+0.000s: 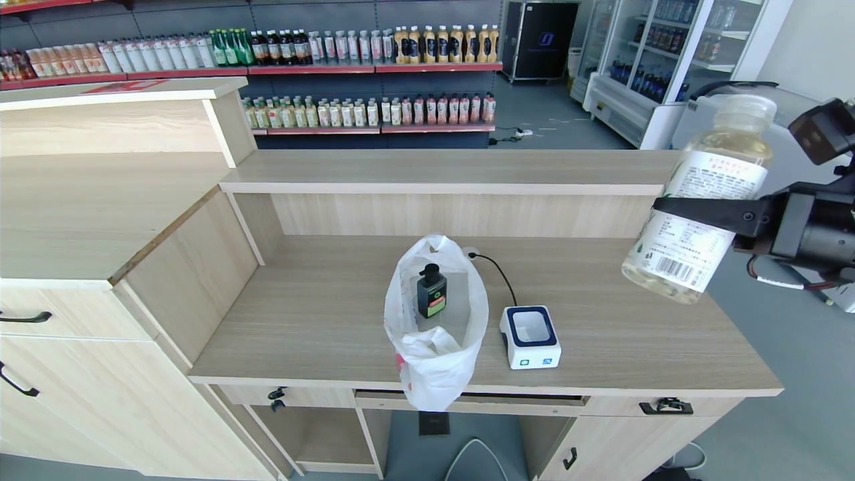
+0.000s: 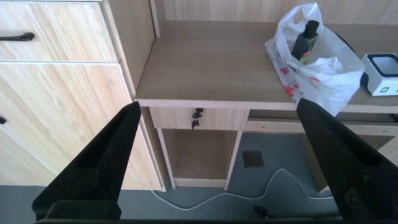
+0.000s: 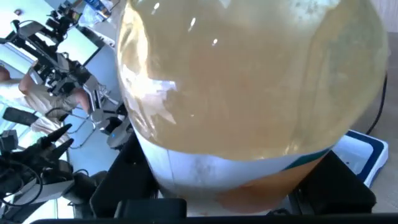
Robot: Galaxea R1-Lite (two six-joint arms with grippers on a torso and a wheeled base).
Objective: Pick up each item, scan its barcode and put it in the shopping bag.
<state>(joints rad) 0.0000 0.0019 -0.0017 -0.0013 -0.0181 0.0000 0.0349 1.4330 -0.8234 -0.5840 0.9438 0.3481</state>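
1 bottle (image 1: 715, 170) clamped in my right gripper (image 1: 689, 212), barcode seen from head view | my left gripper (image 2: 217, 158) jaws wide apart | dark bottle (image 1: 431, 292) in shopping bag (image 1: 434, 374) beside scanner (image 1: 531, 337)

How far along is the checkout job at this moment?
Done: one dark bottle stands in the shopping bag. In hand: the right gripper holds a clear bottle of pale liquid, raised well right of the scanner. Left: this bottle likely needs scanning, then goes into the bag.

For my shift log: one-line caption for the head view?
Right gripper holds a tilted drink bottle over the counter, right of the scanner and shopping bag.
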